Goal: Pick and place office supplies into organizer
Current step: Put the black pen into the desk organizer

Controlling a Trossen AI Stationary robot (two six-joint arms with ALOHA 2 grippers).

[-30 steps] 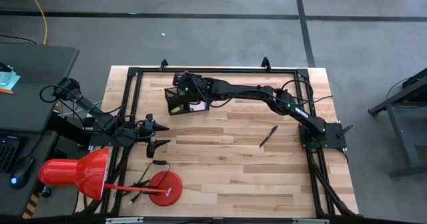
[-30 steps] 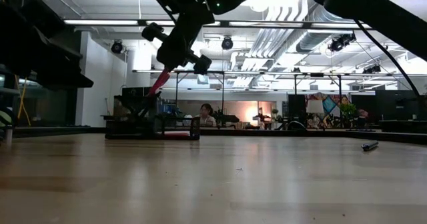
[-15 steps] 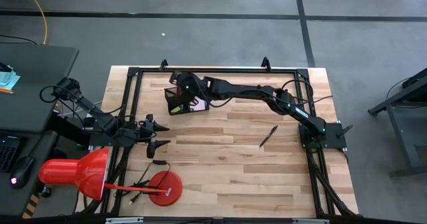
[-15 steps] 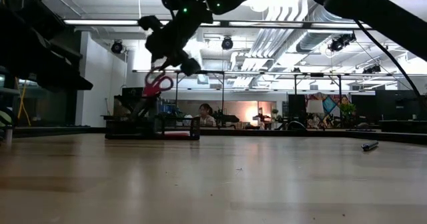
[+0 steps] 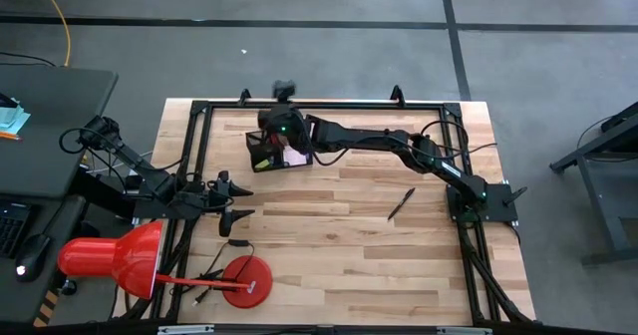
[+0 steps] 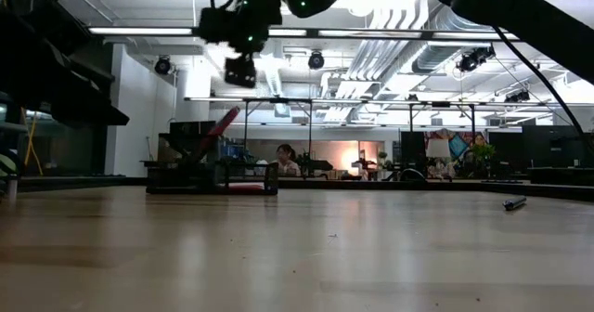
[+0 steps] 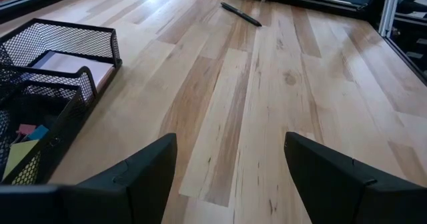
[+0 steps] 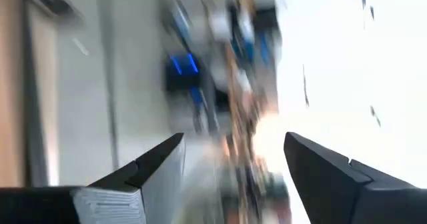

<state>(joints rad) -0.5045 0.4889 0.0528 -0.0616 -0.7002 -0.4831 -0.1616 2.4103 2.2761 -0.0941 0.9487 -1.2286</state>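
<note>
The black mesh organizer (image 5: 279, 153) stands at the table's far left. In the low view the red-handled scissors (image 6: 221, 126) stick up out of the organizer (image 6: 209, 177), leaning on its rim. A pink pad (image 5: 296, 160) lies in one compartment. My right gripper (image 6: 239, 69) hangs open above the organizer, tipped toward the far edge (image 5: 285, 88), with nothing between its fingers (image 8: 230, 177). A black pen (image 5: 401, 203) lies on the table toward the right. My left gripper (image 5: 235, 201) waits open near the left edge, low over the wood (image 7: 230, 177).
A red desk lamp (image 5: 110, 260) with a round base (image 5: 246, 280) and a cable sits at the near left corner. A black frame (image 5: 329, 106) runs round the table top. Bare wood lies between the organizer and the pen (image 7: 240, 14).
My right gripper has opened and let go of the scissors, which have dropped into the organizer and now lean there, handle up. The gripper has then risen and tipped up toward the far edge.
</note>
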